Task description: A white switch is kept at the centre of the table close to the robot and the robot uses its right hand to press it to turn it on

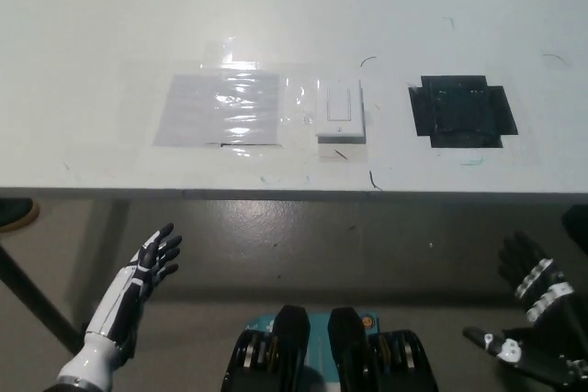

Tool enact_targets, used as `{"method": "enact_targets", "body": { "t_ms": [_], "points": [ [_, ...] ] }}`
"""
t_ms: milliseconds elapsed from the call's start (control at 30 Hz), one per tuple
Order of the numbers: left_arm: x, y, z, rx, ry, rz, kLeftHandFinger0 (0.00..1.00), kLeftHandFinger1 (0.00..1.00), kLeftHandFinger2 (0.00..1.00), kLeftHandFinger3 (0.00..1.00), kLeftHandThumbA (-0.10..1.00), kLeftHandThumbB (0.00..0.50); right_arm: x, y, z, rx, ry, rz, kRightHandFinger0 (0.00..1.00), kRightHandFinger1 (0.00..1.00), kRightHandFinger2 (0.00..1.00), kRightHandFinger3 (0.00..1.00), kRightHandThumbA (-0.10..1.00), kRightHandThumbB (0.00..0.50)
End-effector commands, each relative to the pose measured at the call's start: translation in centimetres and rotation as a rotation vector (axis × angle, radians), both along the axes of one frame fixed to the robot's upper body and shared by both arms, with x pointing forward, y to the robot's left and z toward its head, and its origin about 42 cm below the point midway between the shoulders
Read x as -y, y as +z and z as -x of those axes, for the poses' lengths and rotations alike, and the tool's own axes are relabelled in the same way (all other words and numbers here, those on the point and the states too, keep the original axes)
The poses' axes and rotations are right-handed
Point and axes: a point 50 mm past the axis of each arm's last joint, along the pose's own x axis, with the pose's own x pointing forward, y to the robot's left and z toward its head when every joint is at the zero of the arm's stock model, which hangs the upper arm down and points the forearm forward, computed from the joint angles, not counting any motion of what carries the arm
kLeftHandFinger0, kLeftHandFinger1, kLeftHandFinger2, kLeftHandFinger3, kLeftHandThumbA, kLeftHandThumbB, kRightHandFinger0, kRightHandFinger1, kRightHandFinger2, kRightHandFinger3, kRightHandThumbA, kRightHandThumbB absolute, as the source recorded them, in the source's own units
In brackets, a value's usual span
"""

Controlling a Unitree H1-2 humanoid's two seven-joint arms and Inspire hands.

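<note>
White rectangular plastic switch [339, 112] mid-worktop [110, 25]; black right robot hand [537, 314] released, below near edge; white left robot hand [152, 262] released, low left.

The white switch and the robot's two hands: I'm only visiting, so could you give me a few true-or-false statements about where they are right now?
1. The white switch lies on the table. True.
2. The right hand is pressing the switch. False: it is below the table edge, off the switch.
3. The left hand rests on the table. False: it hangs open below it.
4. A black patch lies on the switch's picture-right side. True.
</note>
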Motion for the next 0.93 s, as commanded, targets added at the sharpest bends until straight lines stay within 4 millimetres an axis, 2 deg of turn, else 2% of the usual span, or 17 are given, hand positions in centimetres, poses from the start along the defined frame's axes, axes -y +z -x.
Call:
{"method": "enact_targets", "body": {
  "t_ms": [0, 100, 233, 267, 367, 500, 533, 667, 700, 800, 833, 900],
  "points": [
    [0.0, 2.0, -0.3, 0.109, -0.014, 0.014, 1.0, 1.0, 1.0, 1.0, 1.0, 0.034, -0.1, -1.3, -1.0, 0.11, -0.116, 0.013, 1.0, 1.0, 1.0, 1.0, 1.0, 0.168],
    [0.0, 2.0, -0.3, 0.107, -0.026, 0.024, 1.0, 1.0, 1.0, 1.0, 1.0, 0.04, -0.1, -2.4, -1.0, 0.081, -0.111, -0.004, 1.0, 1.0, 1.0, 1.0, 1.0, 0.154],
    [-0.1, 2.1, -0.3, 0.113, -0.024, 0.016, 1.0, 1.0, 1.0, 1.0, 1.0, 0.02, -0.2, -2.9, -1.2, 0.067, -0.105, 0.005, 1.0, 1.0, 1.0, 1.0, 1.0, 0.14],
    [-0.1, 2.2, -0.3, 0.108, -0.024, 0.016, 1.0, 1.0, 1.0, 1.0, 1.0, 0.025, -0.3, -2.8, -1.2, 0.065, -0.104, 0.014, 1.0, 1.0, 1.0, 1.0, 1.0, 0.158],
    [-0.3, 2.1, 0.0, 0.1, -0.024, 0.018, 1.0, 1.0, 1.0, 1.0, 1.0, 0.042, -0.6, -2.8, -1.1, 0.066, -0.113, 0.032, 1.0, 1.0, 1.0, 1.0, 1.0, 0.141],
    [-0.3, 1.9, 0.5, 0.081, -0.015, 0.014, 1.0, 1.0, 1.0, 1.0, 1.0, 0.025, -0.8, -2.9, -0.8, 0.062, -0.11, 0.044, 1.0, 1.0, 1.0, 1.0, 1.0, 0.128],
    [-0.2, 1.8, 0.7, 0.081, -0.012, 0.016, 1.0, 1.0, 1.0, 1.0, 1.0, 0.003, -0.8, -2.9, -0.7, 0.065, -0.109, 0.05, 1.0, 1.0, 1.0, 1.0, 1.0, 0.134],
    [0.0, 1.6, 0.9, 0.069, 0.01, 0.015, 1.0, 1.0, 1.0, 1.0, 1.0, 0.016, -0.7, -3.0, -0.7, 0.063, -0.116, 0.044, 1.0, 1.0, 1.0, 1.0, 1.0, 0.129],
    [0.0, 1.6, 0.9, 0.063, 0.015, 0.013, 1.0, 1.0, 1.0, 1.0, 1.0, 0.036, -0.7, -3.0, -0.7, 0.063, -0.114, 0.047, 1.0, 1.0, 1.0, 1.0, 1.0, 0.116],
    [0.1, 1.5, 0.9, 0.064, 0.025, 0.022, 1.0, 1.0, 1.0, 1.0, 1.0, 0.031, -0.8, -2.9, -0.7, 0.064, -0.114, 0.045, 1.0, 1.0, 1.0, 1.0, 1.0, 0.132],
    [0.1, 1.6, 0.9, 0.062, 0.029, 0.022, 1.0, 1.0, 1.0, 1.0, 1.0, 0.052, -0.8, -2.9, -0.7, 0.066, -0.111, 0.05, 1.0, 1.0, 1.0, 1.0, 1.0, 0.133],
    [0.2, 1.6, 0.9, 0.062, 0.029, 0.02, 1.0, 1.0, 1.0, 1.0, 1.0, 0.053, -0.8, -2.9, -0.7, 0.067, -0.109, 0.055, 1.0, 1.0, 1.0, 1.0, 1.0, 0.133]
  ]
}}
